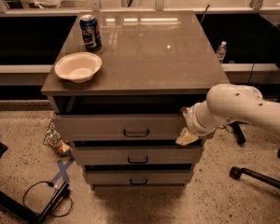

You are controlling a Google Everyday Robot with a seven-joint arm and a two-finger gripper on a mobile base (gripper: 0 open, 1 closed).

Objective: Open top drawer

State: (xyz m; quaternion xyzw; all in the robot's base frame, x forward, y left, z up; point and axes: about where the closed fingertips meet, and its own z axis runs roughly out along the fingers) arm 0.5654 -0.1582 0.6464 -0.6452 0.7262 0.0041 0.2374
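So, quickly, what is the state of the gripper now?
Gripper: at the right end of the top drawer front; open and still opening.

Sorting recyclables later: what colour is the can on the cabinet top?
The can is blue, camera view; the tool sits at the right end of the top drawer.
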